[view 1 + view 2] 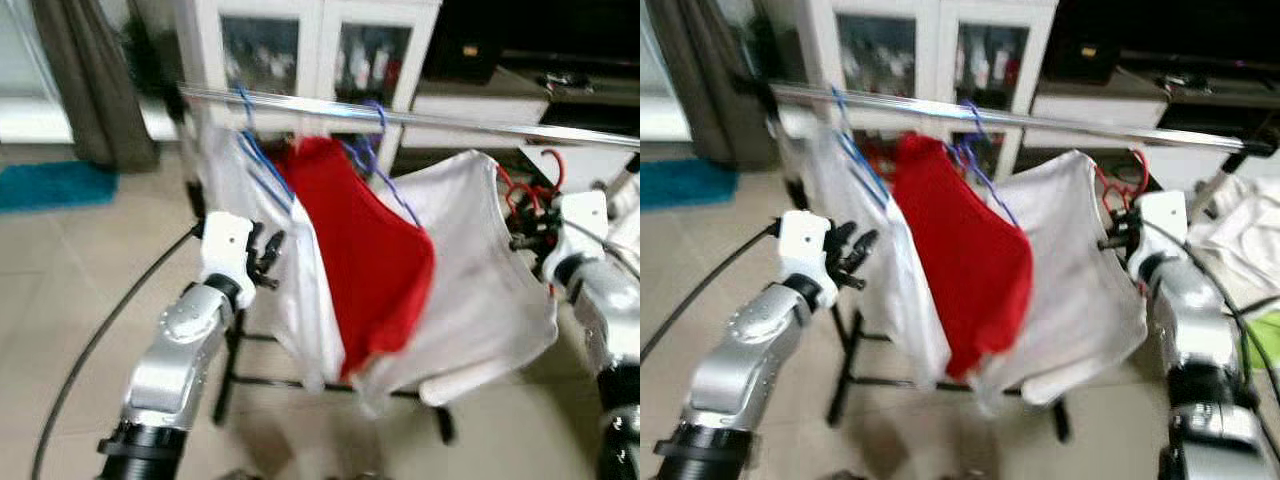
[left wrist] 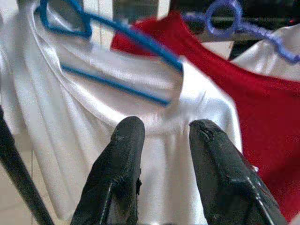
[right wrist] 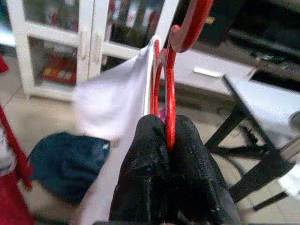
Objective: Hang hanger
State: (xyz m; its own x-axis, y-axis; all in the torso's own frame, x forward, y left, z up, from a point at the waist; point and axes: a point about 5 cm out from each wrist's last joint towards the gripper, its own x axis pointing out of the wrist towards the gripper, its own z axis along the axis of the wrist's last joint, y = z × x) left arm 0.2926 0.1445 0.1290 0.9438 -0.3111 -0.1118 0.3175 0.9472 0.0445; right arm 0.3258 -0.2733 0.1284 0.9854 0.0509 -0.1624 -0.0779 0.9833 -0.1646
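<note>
Two hangers are already hanging on the rail, upper centre. The red hanger, at right, is being gripped by the right gripper with fingers closed, its hook not yet hooked on. The left gripper is being held open beside the white shirt.

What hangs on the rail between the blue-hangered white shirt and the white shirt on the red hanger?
A red shirt on a purple hanger, seen in both eye views, between the white shirt and the red hanger.
</note>
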